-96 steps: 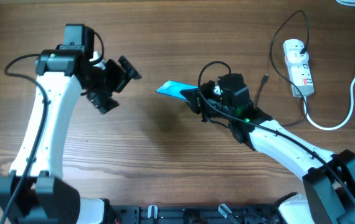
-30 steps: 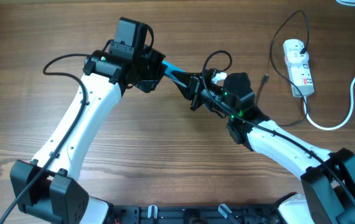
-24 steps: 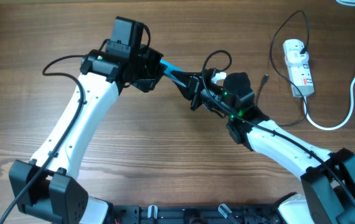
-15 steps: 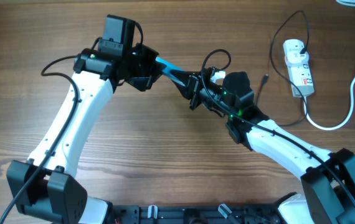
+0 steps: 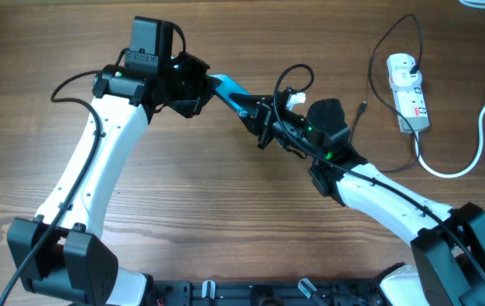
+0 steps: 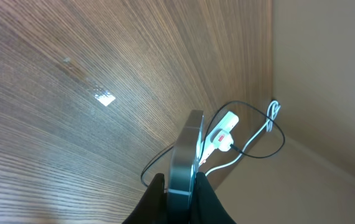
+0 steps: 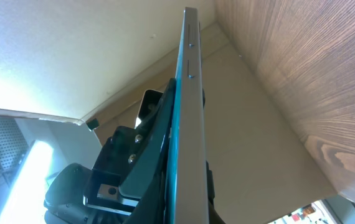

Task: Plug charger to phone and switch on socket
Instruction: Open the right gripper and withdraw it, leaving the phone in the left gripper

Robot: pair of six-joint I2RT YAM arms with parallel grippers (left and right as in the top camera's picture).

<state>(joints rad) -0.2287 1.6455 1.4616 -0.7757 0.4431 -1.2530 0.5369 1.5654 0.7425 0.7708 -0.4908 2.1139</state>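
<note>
Cyan phone (image 5: 227,88): hanging clear of the wooden table (image 5: 225,212), tilted, bridging my two grippers; showing edge-on as a thin grey slab in both wrist views.
Change: my left arm is sitting further up-left than half a second ago, baring more screen.
Left gripper (image 5: 198,85): pinching one end of the phone.
Right gripper (image 5: 258,121): clamping the other end.
Charger (image 5: 362,107): tip lying loose near the socket (image 5: 407,92), far right.

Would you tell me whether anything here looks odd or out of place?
Yes: the phone is off the table, held tilted in mid-air by both the left gripper and the right gripper. The charger connector lies loose on the table near the socket, not in the phone.
</note>
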